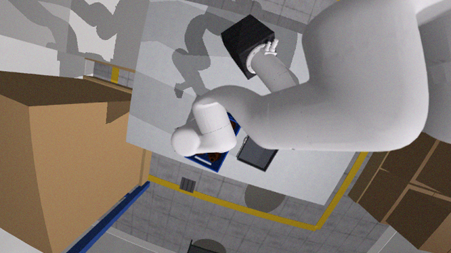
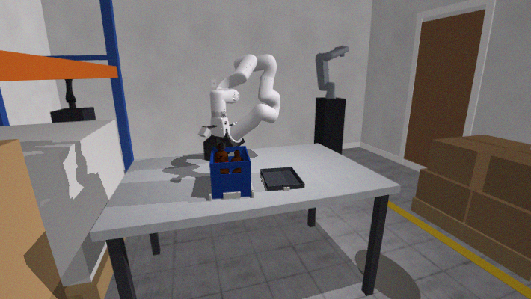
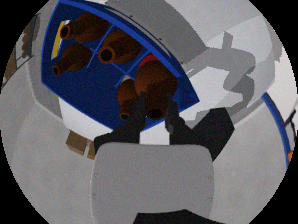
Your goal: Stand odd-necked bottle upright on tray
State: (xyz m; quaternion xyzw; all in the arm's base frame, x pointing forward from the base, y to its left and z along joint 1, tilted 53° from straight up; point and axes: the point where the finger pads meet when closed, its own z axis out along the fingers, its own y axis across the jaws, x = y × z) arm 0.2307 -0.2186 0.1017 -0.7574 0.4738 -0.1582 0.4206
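Note:
A blue crate [image 2: 229, 181] [image 1: 217, 167] [image 3: 89, 96] stands on the white table [image 2: 329, 176] and holds several brown bottles [image 2: 236, 157] [image 3: 73, 59] [image 1: 214, 157]. My gripper [image 2: 223, 146] [image 3: 155, 99] is straight above the crate's back left corner. It is shut on the neck of one brown bottle [image 3: 154, 83] [image 2: 221, 156], whose top shows above the crate's rim. The dark grey tray [image 2: 282, 179] [image 1: 257, 156] lies empty just to the right of the crate. In the top view the arm hides the gripper and most of the crate.
A black pedestal [image 2: 329, 121] with a second grey arm stands behind the table. Cardboard boxes [image 2: 482, 183] are stacked at the right. A blue shelf post [image 2: 116, 86] and a white counter [image 2: 56, 149] stand at the left.

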